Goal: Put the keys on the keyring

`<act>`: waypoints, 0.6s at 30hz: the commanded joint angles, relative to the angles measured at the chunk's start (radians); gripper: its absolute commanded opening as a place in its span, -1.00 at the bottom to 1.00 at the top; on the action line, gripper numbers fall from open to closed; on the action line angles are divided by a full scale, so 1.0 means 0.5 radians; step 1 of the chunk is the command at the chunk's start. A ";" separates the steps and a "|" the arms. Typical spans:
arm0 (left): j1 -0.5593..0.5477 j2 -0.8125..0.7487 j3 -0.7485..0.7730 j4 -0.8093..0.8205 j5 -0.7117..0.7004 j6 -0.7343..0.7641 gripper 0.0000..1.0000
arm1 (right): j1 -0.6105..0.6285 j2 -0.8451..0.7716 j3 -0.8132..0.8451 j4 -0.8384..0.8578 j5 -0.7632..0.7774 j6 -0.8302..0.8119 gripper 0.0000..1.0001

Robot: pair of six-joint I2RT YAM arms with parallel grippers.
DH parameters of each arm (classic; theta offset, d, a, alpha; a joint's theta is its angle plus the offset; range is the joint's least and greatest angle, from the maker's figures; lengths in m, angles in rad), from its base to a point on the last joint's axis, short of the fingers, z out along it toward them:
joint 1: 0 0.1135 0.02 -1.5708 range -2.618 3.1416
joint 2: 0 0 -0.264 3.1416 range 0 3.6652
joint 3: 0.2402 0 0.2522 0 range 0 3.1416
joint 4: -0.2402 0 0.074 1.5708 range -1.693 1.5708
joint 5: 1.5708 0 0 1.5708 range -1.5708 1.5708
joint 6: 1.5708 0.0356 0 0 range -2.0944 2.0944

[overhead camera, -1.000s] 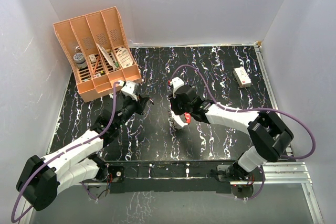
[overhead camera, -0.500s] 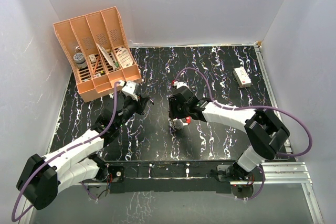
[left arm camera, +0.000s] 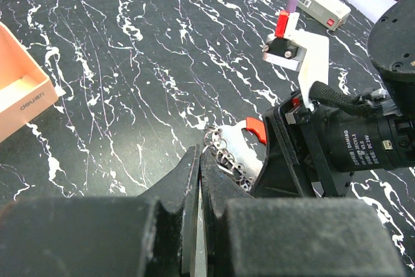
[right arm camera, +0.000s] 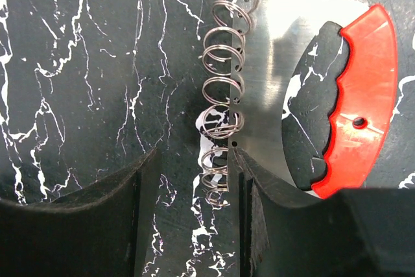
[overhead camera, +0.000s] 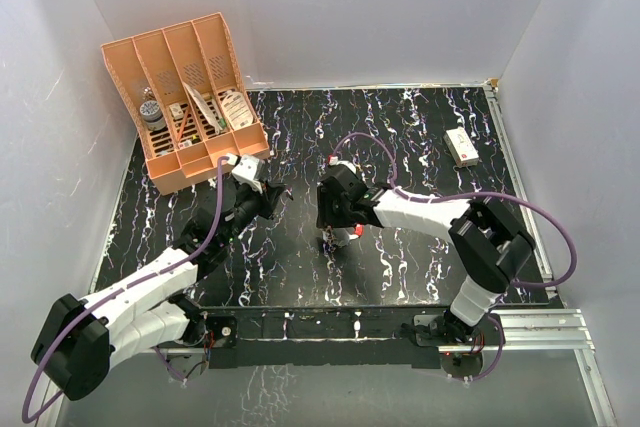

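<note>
While the keyring lies flat near the middle of the black marbled table, the right gripper hangs right over it with jaws partly spread and nothing held. One finger stands left of the row of split rings, and the other is over the edge of the steel plate. The red crescent runs along the plate's opposite side. The left gripper points at the rings from well above the table, jaws pressed together (whether the keys are pinched there, I cannot tell).
</note>
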 commanded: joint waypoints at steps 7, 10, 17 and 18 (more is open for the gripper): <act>-0.004 -0.055 -0.055 0.072 0.017 -0.008 -1.00 | 0.009 0.086 0.082 0.048 -0.022 0.062 -0.12; -0.003 -0.056 -0.055 0.066 0.007 -0.001 -1.00 | 0.007 0.110 0.089 0.046 -0.020 0.066 -0.18; -0.003 -0.041 -0.058 0.075 0.008 0.005 -1.00 | 0.004 0.109 0.076 0.030 0.087 0.057 -0.46; -0.004 -0.039 -0.058 0.074 0.009 0.002 -1.00 | 0.004 0.113 0.081 0.022 0.100 0.053 -0.48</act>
